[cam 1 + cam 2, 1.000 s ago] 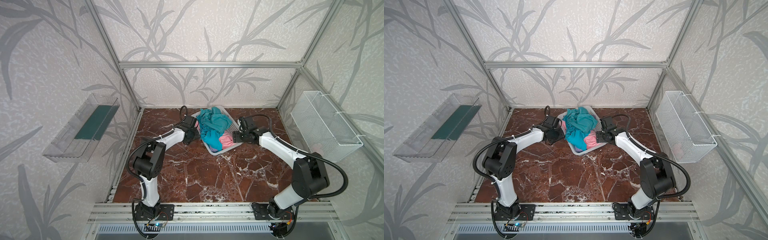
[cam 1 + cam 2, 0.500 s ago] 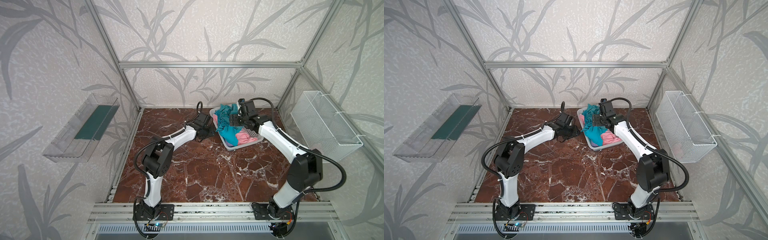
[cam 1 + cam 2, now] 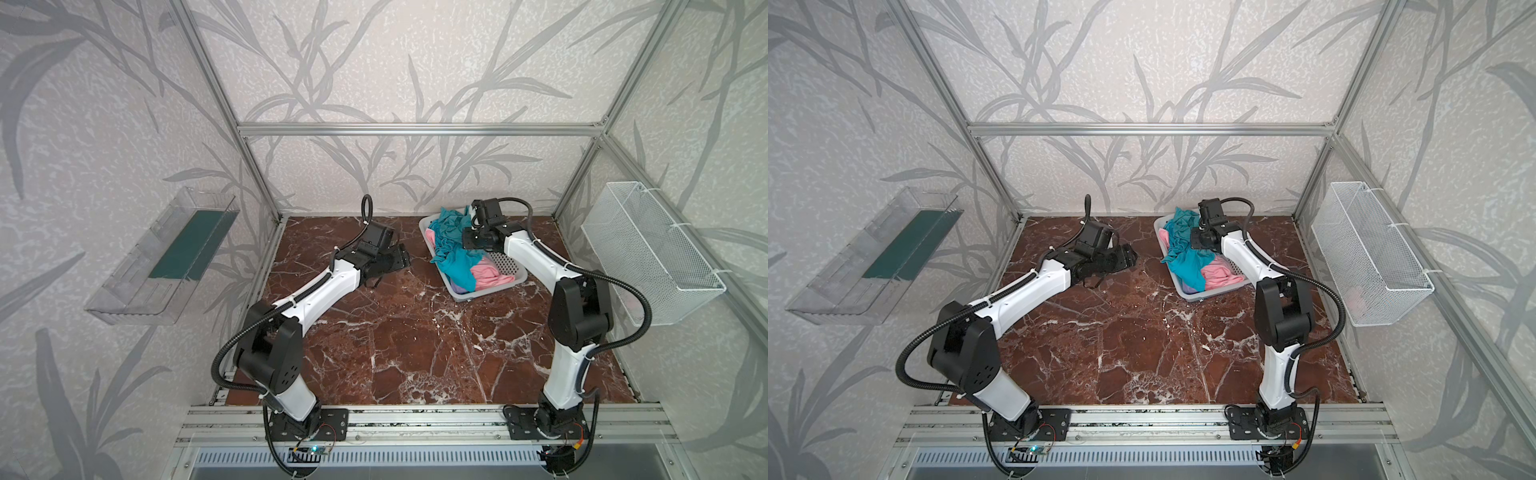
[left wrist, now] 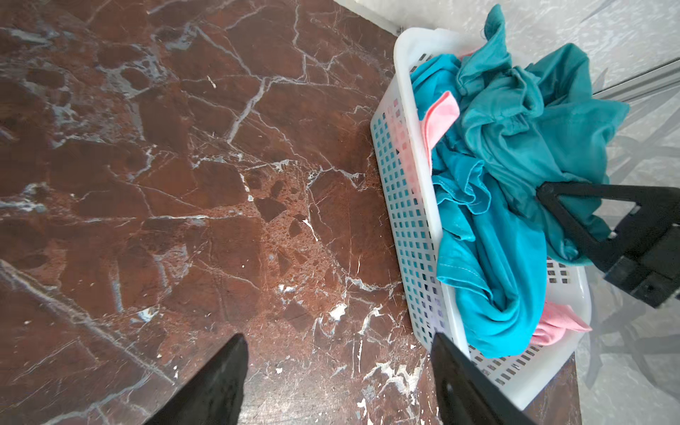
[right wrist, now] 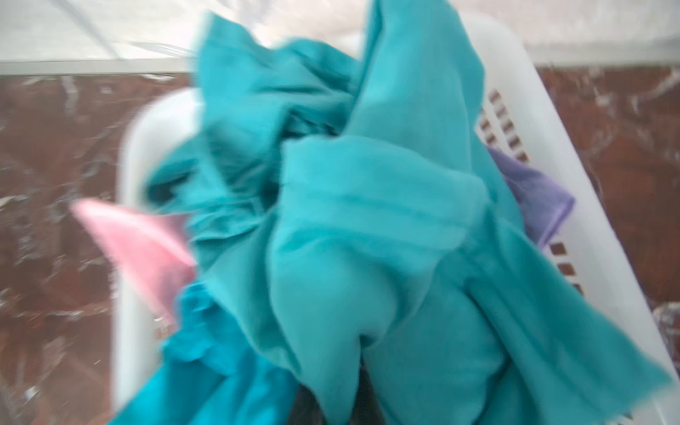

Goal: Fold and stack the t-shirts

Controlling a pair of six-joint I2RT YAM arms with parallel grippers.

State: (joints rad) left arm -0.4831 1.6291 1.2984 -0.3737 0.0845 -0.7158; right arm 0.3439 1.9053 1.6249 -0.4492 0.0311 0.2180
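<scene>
The t-shirts lie crumpled in a grey perforated basket (image 3: 486, 293) at the back right of the marble table. A teal t-shirt (image 3: 451, 249) (image 4: 507, 147) tops the heap and spills over the basket's left rim. A pink one (image 3: 490, 274) (image 5: 147, 250) and a lilac one (image 5: 533, 187) lie under it. My right gripper (image 3: 465, 239) (image 3: 1194, 243) hovers over the basket, shut on a bunch of the teal t-shirt (image 5: 368, 220), which hides its jaws in the right wrist view. My left gripper (image 3: 401, 259) (image 4: 338, 336) is open and empty, well above the marble just left of the basket.
A clear plastic shelf (image 3: 166, 257) with a green insert hangs on the left wall. On the right wall hangs a white wire basket (image 3: 648, 249). Aluminium frame posts stand at the back corners. Bare marble (image 3: 415, 340) stretches from the basket to the front rail.
The basket slid from the table's middle toward the back right. My right gripper moved from the basket's rim onto the heap and shut on teal cloth. My left gripper opened beside the basket.
</scene>
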